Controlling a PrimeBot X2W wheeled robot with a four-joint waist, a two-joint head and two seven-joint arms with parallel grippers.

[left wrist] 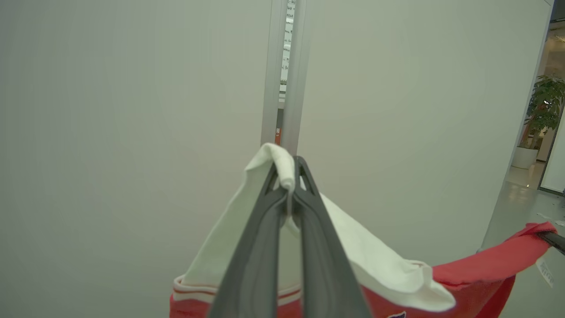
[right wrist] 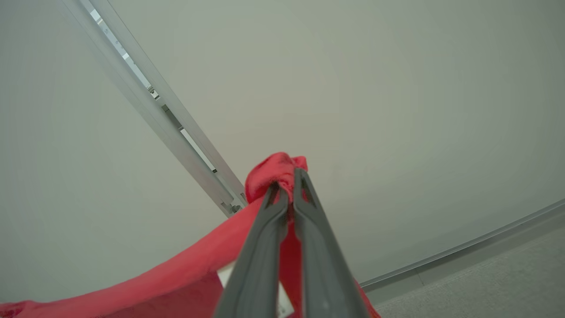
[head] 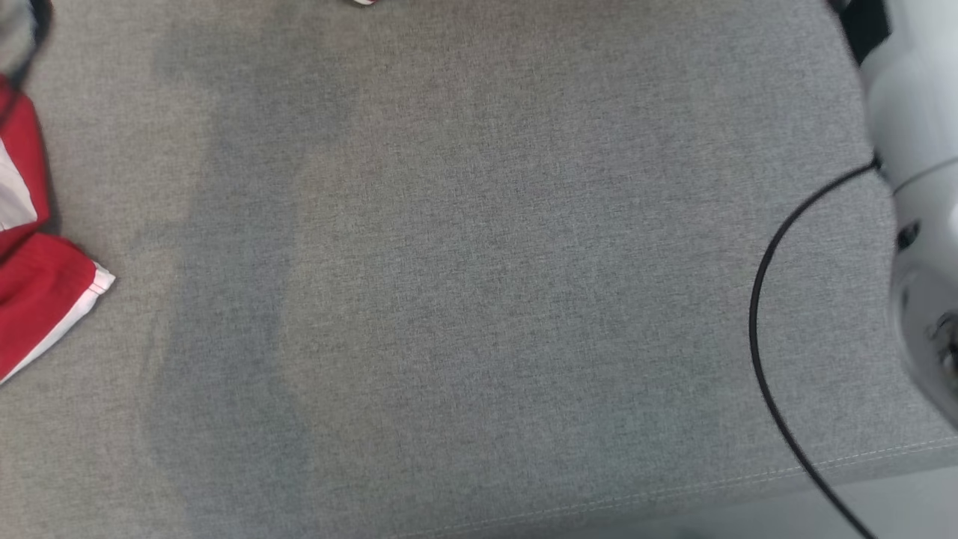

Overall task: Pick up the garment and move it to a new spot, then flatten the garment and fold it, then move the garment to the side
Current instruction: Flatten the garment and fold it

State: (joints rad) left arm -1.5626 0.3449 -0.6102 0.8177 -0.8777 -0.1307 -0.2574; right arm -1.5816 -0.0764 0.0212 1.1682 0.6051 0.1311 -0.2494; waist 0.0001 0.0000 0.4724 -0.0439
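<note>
Surface: a grey woven-fabric surface (head: 479,299) with a stitched seam along its near edge.
Wall: pale plain wall panels (left wrist: 132,132) joined by a metal strip, behind both hands.
Garment: a red fabric garment with white panels and white striped trim (head: 37,299) is slung in the air between the two hands. In the head view another red and white garment lies at the surface's left.
Forearm: a pale glossy robot forearm (head: 913,150) stands over the surface's right edge.
Plant: a green potted plant in a white pot (left wrist: 545,106) stands far off beside the wall.
Cable: a thin black cable (head: 756,314) curves from the forearm across the near right corner.
Left hand: the left hand (left wrist: 290,181) is pressed together on a white fold of the garment (left wrist: 476,274).
Right hand: the right hand (right wrist: 287,181) is pinching a bunched red edge of the garment (right wrist: 176,282). The left wrist view shows its dark tip (left wrist: 554,240) gripping the red cloth.
</note>
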